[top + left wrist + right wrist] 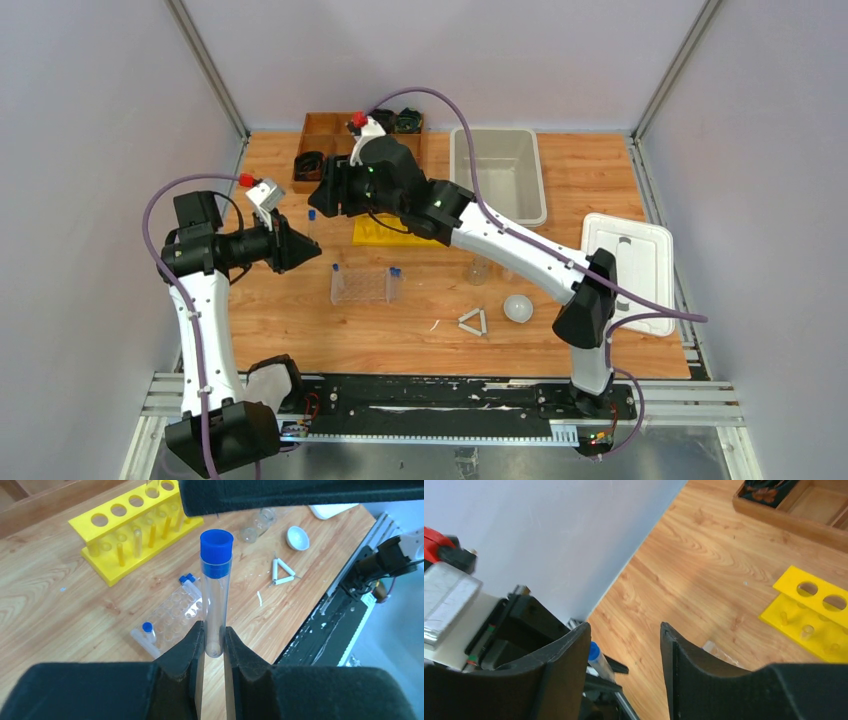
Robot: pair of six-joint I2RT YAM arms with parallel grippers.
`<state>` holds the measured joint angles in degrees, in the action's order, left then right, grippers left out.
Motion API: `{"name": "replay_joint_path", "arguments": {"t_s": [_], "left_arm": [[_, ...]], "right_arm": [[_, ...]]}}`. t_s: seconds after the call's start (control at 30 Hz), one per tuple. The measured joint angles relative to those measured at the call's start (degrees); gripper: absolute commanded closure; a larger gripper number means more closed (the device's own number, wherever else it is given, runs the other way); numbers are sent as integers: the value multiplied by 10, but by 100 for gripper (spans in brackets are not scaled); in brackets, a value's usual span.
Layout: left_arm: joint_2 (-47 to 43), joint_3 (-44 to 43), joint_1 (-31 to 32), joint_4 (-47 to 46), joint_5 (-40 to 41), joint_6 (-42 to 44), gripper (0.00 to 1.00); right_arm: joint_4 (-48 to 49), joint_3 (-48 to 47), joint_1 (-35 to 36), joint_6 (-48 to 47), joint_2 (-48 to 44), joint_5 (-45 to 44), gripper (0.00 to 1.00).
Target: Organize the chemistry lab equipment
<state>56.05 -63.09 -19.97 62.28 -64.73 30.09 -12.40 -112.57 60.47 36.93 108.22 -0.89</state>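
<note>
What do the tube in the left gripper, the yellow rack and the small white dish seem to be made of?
Tube: clear plastic or glass, see-through and glossy; its blue cap looks like matte plastic. Yellow rack: likely moulded plastic, uniform bright colour, slight sheen. White dish: probably glazed ceramic, smooth and shiny, though plastic is possible.

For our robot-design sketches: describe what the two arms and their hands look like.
The left arm and right arm have white links and black joints. A purple cable loops along each. The left hand and right hand are black, with two wedge-shaped fingers.
</note>
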Motion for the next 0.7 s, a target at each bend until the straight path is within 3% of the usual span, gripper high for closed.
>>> {"name": "replay_joint_path", "arguments": {"t_s": [0.37,0.7], "left_arm": [[-3,7,18,5,37,30,100],[-3,8,29,5,51,35,100]], "right_arm": [[-74,-38,-10,-27,21,113,46],[-92,-52,-10,-38,42,149,65]]}}
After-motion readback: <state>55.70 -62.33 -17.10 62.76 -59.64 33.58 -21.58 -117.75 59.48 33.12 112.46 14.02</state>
